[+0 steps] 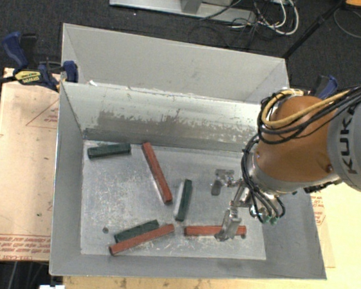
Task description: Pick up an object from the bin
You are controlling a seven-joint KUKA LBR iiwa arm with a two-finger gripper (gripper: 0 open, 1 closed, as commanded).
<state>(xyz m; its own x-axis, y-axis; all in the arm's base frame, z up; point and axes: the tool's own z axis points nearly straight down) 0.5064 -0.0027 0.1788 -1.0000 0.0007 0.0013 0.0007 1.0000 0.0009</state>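
Observation:
My gripper (225, 233) reaches down at the bin's near right, its lower fingertip resting on a short red-brown bar (204, 231) that lies flat along the floor. A second finger (218, 180) shows higher up, well apart from the first, with nothing between them. A dark green bar (184, 199) lies upright-angled just left of the gripper. Further left, a long red-brown bar (157, 172) runs diagonally across the middle of the bin.
At the near left a red-brown bar (142, 238) and a dark green bar (136, 231) lie side by side. Another dark green bar (108, 150) sits at the far left by the back wall. The orange-covered arm hangs over the bin's right wall.

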